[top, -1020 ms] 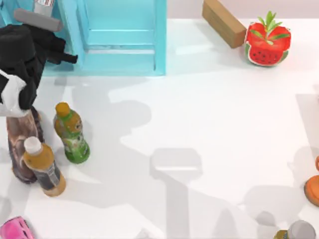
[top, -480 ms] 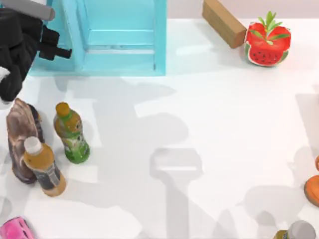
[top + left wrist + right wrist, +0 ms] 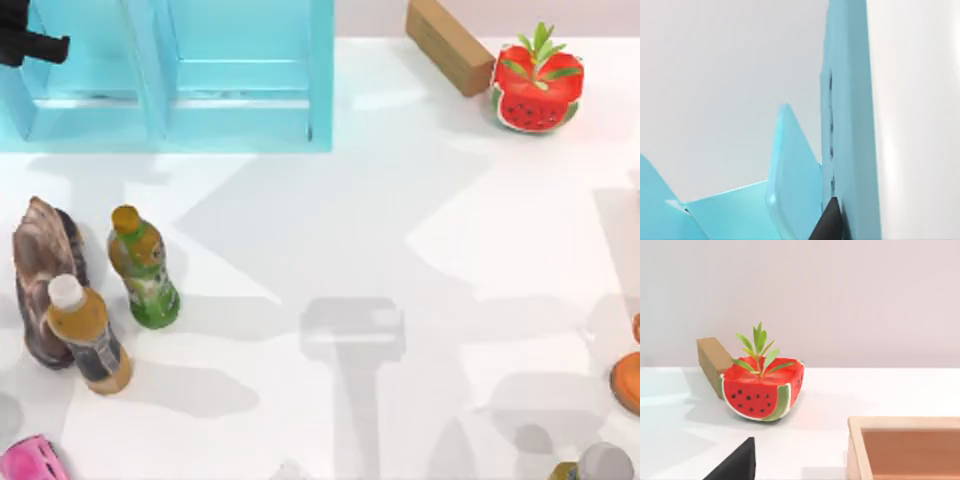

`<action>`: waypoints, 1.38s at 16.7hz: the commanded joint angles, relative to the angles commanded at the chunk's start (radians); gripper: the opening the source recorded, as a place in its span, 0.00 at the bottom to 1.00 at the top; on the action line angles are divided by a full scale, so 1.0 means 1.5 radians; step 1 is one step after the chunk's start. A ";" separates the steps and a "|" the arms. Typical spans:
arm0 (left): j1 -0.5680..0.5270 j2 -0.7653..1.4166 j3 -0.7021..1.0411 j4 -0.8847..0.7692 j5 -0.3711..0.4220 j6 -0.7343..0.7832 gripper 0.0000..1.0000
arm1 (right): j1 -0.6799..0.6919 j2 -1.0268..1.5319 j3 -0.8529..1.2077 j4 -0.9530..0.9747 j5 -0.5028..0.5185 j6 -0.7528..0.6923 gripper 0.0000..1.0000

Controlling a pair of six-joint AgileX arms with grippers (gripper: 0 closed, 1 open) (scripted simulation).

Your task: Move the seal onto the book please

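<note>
The seal and the book are out of view. My left gripper (image 3: 28, 43) is a black shape at the far left corner of the table, in front of the light-blue shelf unit (image 3: 230, 80). In the left wrist view a black tip of it (image 3: 827, 222) lies against the shelf unit's blue wall (image 3: 847, 130). A black part of my right gripper (image 3: 737, 464) shows in the right wrist view, above the white table and nearer than a watermelon-shaped planter (image 3: 762, 392).
At the left stand a green bottle (image 3: 145, 270), an orange bottle (image 3: 88, 335) and a brown streaked shell (image 3: 42, 275). A brown block (image 3: 450, 45) and the planter (image 3: 537, 90) sit at the far right. A wooden box (image 3: 905, 447) is near my right gripper.
My left arm has moved away and leftward, from over the shell to the far left corner. The shell and the shelf unit's left part now show.
</note>
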 joint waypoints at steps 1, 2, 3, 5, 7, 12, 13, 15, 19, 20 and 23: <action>-0.001 -0.038 -0.016 -0.029 -0.003 0.000 0.00 | 0.000 0.000 0.000 0.000 0.000 0.000 1.00; -0.002 -0.069 -0.031 -0.056 -0.005 0.000 0.00 | 0.000 0.000 0.000 0.000 0.000 0.000 1.00; -0.004 -0.093 -0.045 -0.078 -0.007 0.000 0.00 | 0.000 0.000 0.000 0.000 0.000 0.000 1.00; -0.005 -0.119 -0.064 -0.104 -0.010 0.000 0.00 | 0.000 0.000 0.000 0.000 0.000 0.000 1.00; -0.005 -0.121 -0.065 -0.106 -0.010 0.000 0.00 | 0.000 0.000 0.000 0.000 0.000 0.000 1.00; -0.016 -0.111 -0.067 -0.104 -0.014 -0.019 0.00 | 0.000 0.000 0.000 0.000 0.000 0.000 1.00; -0.029 -0.105 -0.067 -0.103 -0.019 -0.038 0.00 | 0.000 0.000 0.000 0.000 0.000 0.000 1.00; -0.065 -0.086 -0.067 -0.102 -0.034 -0.096 0.00 | 0.000 0.000 0.000 0.000 0.000 0.000 1.00; -0.166 -0.023 -0.060 -0.102 -0.094 -0.279 0.00 | 0.000 0.000 0.000 0.000 0.000 0.000 1.00; -0.195 -0.003 -0.056 -0.102 -0.115 -0.336 0.00 | 0.000 0.000 0.000 0.000 0.000 0.000 1.00; -0.285 0.063 -0.038 -0.102 -0.194 -0.531 0.00 | 0.000 0.000 0.000 0.000 0.000 0.000 1.00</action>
